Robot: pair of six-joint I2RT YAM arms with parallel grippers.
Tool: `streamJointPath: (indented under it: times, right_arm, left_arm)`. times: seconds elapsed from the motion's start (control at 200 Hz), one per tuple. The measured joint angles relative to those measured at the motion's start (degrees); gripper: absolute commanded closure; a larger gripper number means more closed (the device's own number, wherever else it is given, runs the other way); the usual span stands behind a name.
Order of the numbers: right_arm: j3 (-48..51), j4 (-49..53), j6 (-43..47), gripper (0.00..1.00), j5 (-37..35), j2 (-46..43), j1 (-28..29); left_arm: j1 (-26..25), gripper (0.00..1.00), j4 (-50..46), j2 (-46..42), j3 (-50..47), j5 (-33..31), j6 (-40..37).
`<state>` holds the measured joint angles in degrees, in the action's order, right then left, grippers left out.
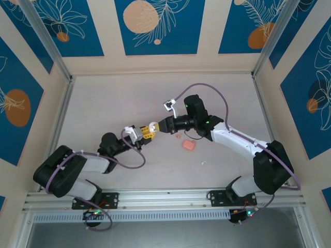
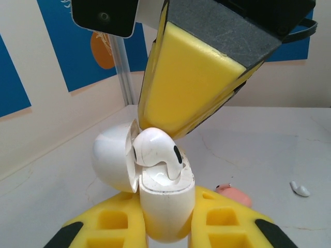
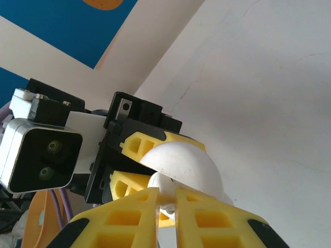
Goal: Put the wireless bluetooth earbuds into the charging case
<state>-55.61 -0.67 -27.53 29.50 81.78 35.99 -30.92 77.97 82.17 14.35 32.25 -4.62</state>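
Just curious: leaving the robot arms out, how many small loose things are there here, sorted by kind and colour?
White charging case, lid open: 1
White earbud, at the case's opening: 1
Small white piece on the table: 1
Pink things on the table, the larger pink piece and the smaller pink piece: 2
Total: 5

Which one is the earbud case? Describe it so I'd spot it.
Look above the middle of the table. There the left pincer grips a white egg-like case, lid open, an earbud poking out. The nearby pink lump lies loose; this one's held.
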Motion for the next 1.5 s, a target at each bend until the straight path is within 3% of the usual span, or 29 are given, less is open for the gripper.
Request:
streamJointPath:
  times: [0.545, 0.795, 1.075, 1.5]
  right_arm:
    - [-0.28, 1.46, 2.75, 0.8, 1.49, 0.13, 0.0]
    - [-0.26, 6.6, 4.2, 0.76, -1.7, -7.02, -0.68]
    - [-0.09, 17.7, 3.54, 0.74, -7.1, -12.35, -5.46]
    - [5.14, 44.65, -5.07, 0.68, -20.81, -13.16, -7.78]
  left_arm:
    - [-0.02, 0.86, 0.02, 0.0, 0.02, 0.76, 0.0]
    - [-0.02, 0.86, 0.13, 0.0, -0.24, 0.09, -0.31]
    - [-0.02, 0.87, 0.22, 0.0, -2.12, -0.35, -0.74]
    - [-0.02, 0.87, 0.46, 0.0, -3.87, -0.39, -1.95]
